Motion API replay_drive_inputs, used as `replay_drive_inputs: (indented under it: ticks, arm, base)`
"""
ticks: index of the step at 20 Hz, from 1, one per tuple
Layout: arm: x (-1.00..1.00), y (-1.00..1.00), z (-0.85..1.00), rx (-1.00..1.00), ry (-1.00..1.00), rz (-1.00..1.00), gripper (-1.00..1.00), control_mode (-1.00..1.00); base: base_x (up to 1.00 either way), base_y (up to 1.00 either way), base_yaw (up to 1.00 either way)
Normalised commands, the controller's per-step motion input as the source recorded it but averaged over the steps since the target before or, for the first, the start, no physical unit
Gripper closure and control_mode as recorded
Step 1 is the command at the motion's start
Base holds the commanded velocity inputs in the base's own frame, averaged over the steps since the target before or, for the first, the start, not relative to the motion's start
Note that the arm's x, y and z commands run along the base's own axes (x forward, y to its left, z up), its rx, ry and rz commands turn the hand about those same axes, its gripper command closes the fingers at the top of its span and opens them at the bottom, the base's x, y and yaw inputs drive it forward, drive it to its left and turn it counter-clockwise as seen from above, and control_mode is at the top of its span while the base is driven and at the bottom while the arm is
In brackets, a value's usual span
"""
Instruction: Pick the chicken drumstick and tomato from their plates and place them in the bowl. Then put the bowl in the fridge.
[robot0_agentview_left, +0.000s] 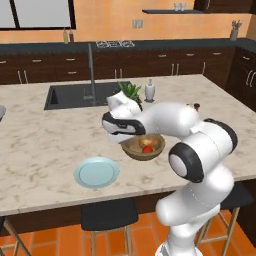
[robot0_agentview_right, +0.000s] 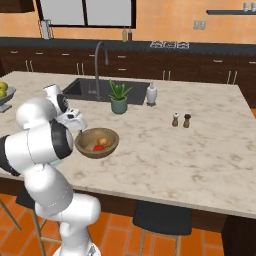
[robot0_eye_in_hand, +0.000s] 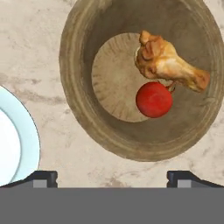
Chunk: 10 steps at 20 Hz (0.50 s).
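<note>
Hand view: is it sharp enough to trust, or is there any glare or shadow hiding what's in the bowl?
Hand view: sharp, evenly lit, no glare; tomato and chicken drumstick plainly visible in the bowl. Left base view: softer, the arm hides part of the bowl.

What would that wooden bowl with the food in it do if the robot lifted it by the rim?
The bowl looks stiff and thick-walled, so it probably won't flex. The round tomato would likely roll if the bowl tilts; the chicken drumstick beside it might slide too. Both sit off-centre, so the load may pull slightly to one side under the open gripper.
</note>
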Motion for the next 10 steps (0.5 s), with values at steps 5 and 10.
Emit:
replay_drive_inputs:
  ticks: [5,10]
  arm:
    - [0.03,0.27,-0.19,-0.14,-0.01,0.00,-1.00,-1.00]
    - [0.07,-0.02,-0.21,0.00,-0.19,0.20,-1.00,-1.00]
  base:
    - [0.00,0.00,0.00]
    - [0.00,0.00,0.00]
